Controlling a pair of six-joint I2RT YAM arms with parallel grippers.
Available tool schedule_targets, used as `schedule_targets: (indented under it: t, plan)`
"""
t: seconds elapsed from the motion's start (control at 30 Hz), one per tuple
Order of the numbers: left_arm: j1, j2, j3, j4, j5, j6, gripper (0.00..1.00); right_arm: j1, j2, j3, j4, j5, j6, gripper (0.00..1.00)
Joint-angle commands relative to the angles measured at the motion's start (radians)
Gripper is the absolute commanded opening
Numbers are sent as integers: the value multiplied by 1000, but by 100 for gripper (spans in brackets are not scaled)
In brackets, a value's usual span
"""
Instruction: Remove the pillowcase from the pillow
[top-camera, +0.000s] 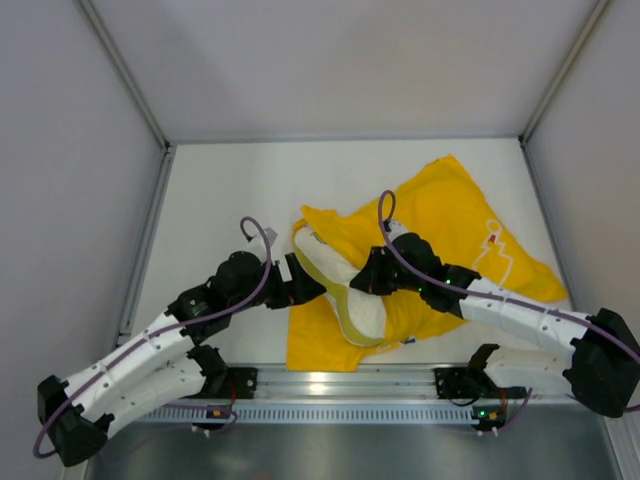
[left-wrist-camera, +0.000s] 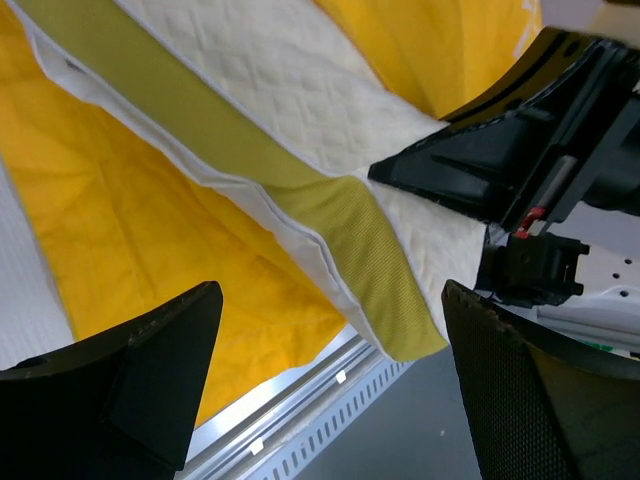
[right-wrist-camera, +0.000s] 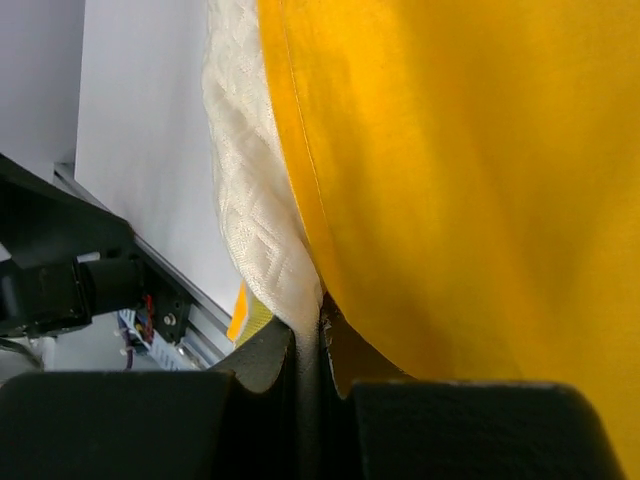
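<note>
The cream quilted pillow (top-camera: 345, 290) stands on edge, tilted, its olive edge band facing up. It lies half out of the bright yellow pillowcase (top-camera: 450, 215), which is spread flat to the back right and under it. My right gripper (top-camera: 368, 278) is shut on the pillow's cream fabric (right-wrist-camera: 250, 220), and the pillowcase (right-wrist-camera: 460, 180) hangs just beside its jaws (right-wrist-camera: 320, 350). At the pillow's left end my left gripper (top-camera: 300, 285) is open. Its fingers (left-wrist-camera: 150, 380) stand wide apart below the pillow's corner (left-wrist-camera: 290, 80), holding nothing.
A slotted aluminium rail (top-camera: 330, 385) runs along the near edge of the white table (top-camera: 230, 200). Grey walls with metal posts (top-camera: 150, 230) close in the left, right and back. Part of the pillowcase (top-camera: 310, 345) reaches the rail.
</note>
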Motion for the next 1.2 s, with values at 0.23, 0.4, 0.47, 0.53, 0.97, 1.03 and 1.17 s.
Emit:
schedule_targets:
  t: [0.23,0.4,0.47,0.53,0.97,1.03,1.17]
  plan:
    - [-89,31,-82,176,30,-103,94,-7,190,248,178,-14,86,0]
    - [-107,48,-42,187,10,-108,95,3,238,275,206,-21,102,0]
    - [-111,67,-30,196,16,-107,95,4,241,278,212,-23,104,0]
    - [-117,90,-25,196,11,-110,95,7,244,278,218,-25,107,0]
    - [-150,166,-53,271,-22,-134,86,32,233,299,235,-69,116,0]
    - [-150,174,-71,293,-25,-134,49,32,218,296,232,-72,101,0]
    - [-150,169,-87,307,-59,-134,0,33,198,289,203,-71,57,34]
